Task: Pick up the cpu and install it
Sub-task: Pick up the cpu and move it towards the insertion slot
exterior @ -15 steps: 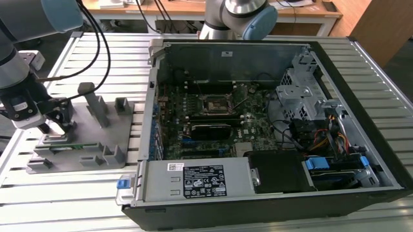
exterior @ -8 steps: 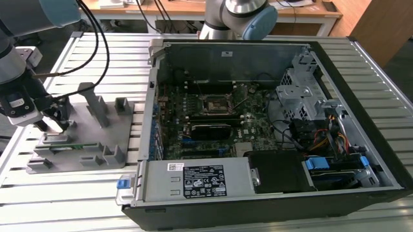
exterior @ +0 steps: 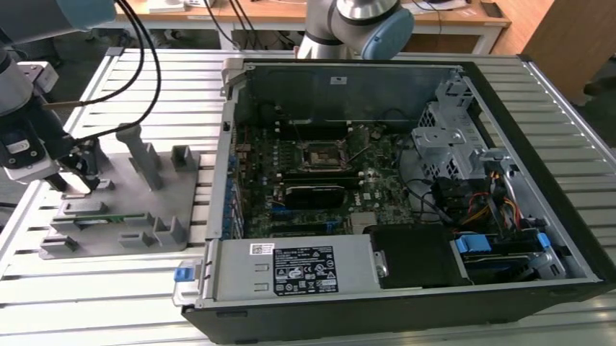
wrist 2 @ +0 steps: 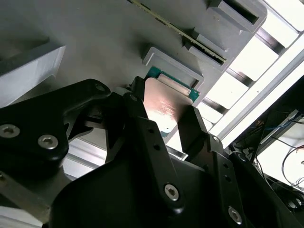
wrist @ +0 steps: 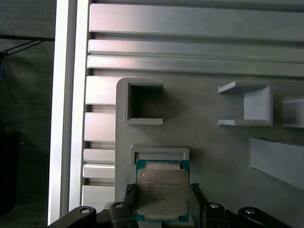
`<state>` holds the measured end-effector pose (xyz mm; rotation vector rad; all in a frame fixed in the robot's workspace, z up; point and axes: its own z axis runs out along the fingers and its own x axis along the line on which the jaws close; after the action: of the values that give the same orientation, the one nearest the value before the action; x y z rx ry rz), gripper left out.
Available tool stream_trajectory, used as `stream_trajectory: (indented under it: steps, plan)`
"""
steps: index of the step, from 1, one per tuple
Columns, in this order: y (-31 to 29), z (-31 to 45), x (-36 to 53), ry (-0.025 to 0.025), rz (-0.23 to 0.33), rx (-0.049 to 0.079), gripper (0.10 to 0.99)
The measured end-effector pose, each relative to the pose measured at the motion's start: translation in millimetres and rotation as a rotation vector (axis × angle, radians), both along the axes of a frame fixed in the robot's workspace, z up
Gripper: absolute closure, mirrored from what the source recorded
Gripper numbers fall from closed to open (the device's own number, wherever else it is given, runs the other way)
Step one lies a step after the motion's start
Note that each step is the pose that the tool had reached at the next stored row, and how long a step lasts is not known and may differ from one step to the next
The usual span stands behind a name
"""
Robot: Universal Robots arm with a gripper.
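gripper [wrist: 164,194] pinches the cpu [wrist: 161,183] by opposite edges in a grey fixture tray [wrist: 213,156] pocket, its near end hidden behind black fingers [wrist 2: 148,142] in the second wrist view.

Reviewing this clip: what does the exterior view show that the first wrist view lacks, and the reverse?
Exterior view: the open black computer case with its dark green motherboard.
First wrist view: the small flat square cpu with a shiny silver-grey metal top, lying in a walled pocket.
Both: the grey plastic fixture tray, the slatted metal table under it, and the black gripper low over that tray.
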<state>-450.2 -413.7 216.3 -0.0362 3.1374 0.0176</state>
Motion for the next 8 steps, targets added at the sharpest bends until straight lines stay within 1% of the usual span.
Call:
stream_trajectory:
  steps: [5, 8]
  plan:
    - [0.0, 5.3, 0.0, -0.0001, 0.000, 0.000, 0.561]
    - [0.0, 6.8, 0.0, -0.0004, 0.000, 0.000, 0.561]
